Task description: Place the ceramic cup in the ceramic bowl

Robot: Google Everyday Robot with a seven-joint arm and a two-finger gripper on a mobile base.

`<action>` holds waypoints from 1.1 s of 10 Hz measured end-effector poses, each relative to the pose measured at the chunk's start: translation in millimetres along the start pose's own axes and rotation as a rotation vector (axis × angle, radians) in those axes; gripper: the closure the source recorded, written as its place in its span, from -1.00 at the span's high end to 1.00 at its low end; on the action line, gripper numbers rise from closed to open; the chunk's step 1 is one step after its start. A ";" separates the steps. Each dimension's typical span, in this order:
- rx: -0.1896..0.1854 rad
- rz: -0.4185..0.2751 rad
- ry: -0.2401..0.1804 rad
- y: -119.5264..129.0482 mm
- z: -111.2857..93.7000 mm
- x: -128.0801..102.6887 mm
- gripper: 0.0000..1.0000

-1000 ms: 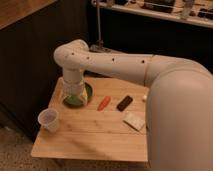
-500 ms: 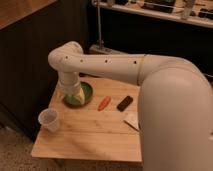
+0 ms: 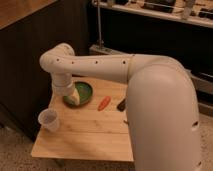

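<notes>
camera view: gripper over left rim of ceramic bowl, grip state cannot tell; ceramic cup front-left of bowl, orange item right.

A: Where's your ceramic cup sitting?
B: Upright, whitish, kinda see-through, at 8 o'clock from your ceramic bowl, not touching it. Bowl's shallow, glossy green inside, dark rim. Your gripper hangs over its 8 o'clock edge.
</notes>
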 end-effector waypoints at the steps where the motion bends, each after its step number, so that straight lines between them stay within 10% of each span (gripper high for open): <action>1: 0.004 -0.008 -0.001 -3.6 2.9 0.1 0.40; 11: 0.003 -0.044 -0.003 -31.4 31.8 -4.6 0.40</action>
